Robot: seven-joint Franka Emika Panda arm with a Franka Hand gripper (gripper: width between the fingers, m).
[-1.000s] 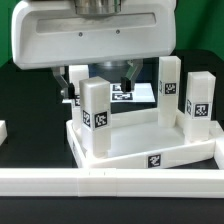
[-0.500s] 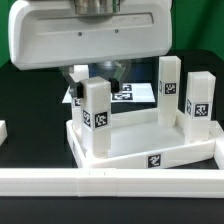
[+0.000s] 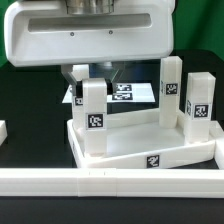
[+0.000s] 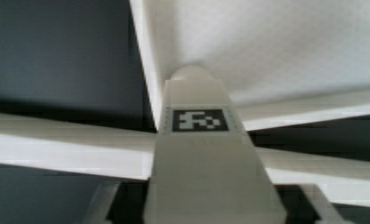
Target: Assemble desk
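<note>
Four upright legs in tabletop, black-and-white tags, no readable writing, hand clamped on leg

The robot's gripper shows in the exterior view as a broad, boxy white housing with rounded corners and a smooth, slightly glossy shell that fills the upper part of the picture. At its top centre sits a grey, round metallic flange where it joins the arm. Beneath the housing the underside turns dark, and short dark fingers reach down from it. Two small screw heads, but no cables or printed markings, can be made out on the shell.
</note>
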